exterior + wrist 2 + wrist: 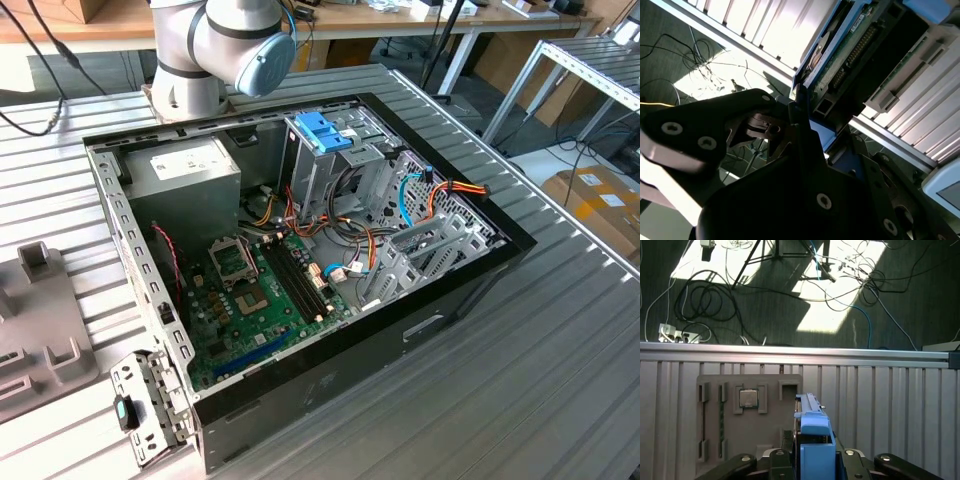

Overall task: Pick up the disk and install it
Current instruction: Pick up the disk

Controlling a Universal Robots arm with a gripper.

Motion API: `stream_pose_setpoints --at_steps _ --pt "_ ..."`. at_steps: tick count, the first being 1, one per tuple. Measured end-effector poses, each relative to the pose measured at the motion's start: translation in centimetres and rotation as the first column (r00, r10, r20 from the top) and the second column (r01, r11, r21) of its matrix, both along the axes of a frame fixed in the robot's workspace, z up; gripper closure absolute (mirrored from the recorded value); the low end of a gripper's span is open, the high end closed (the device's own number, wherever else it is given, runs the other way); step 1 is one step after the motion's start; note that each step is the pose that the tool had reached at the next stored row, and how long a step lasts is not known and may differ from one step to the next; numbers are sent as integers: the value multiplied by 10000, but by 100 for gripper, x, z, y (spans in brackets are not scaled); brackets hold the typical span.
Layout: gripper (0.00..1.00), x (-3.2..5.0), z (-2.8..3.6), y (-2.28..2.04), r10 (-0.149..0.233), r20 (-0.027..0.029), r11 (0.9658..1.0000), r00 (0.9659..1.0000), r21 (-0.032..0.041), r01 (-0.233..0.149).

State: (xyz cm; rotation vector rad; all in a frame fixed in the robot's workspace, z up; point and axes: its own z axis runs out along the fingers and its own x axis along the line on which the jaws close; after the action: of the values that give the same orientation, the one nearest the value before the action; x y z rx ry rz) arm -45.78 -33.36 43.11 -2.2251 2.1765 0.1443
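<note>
edgewise, the disk [813, 436] stands clamped between the 2 fingers [774, 463].

I see an open computer case [330, 372] on the ribbed table [530, 400]. Inside the case lie a green motherboard [255, 300], a grey power-supply box [185, 175] and a light-blue latch [322, 132]. Beside the case, on the exterior view's left, sits a grey fixture tray [40, 320].
</note>
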Motion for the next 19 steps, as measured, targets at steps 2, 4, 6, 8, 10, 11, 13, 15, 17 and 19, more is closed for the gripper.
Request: stream_pose_setpoints --at_steps 2,4,6,8,10,11,13,15,17,19 --pt "63 0 20 0 0 0 10000 10000 9 0" --pt "63 0 36 0 0 0 10000 10000 16 0" --pt "63 0 54 0 0 0 10000 10000 23 0" --pt "63 0 70 0 0 0 10000 10000 31 0" --pt "63 0 116 0 1 0 10000 10000 48 -1" --pt "63 0 123 0 1 0 10000 10000 51 -1" --pt "63 0 142 0 1 -1 10000 10000 60 -1" --pt "63 0 157 0 0 0 10000 10000 65 0" --pt "63 0 173 0 0 0 10000 10000 73 0" --pt "63 0 186 0 0 0 10000 10000 82 0"
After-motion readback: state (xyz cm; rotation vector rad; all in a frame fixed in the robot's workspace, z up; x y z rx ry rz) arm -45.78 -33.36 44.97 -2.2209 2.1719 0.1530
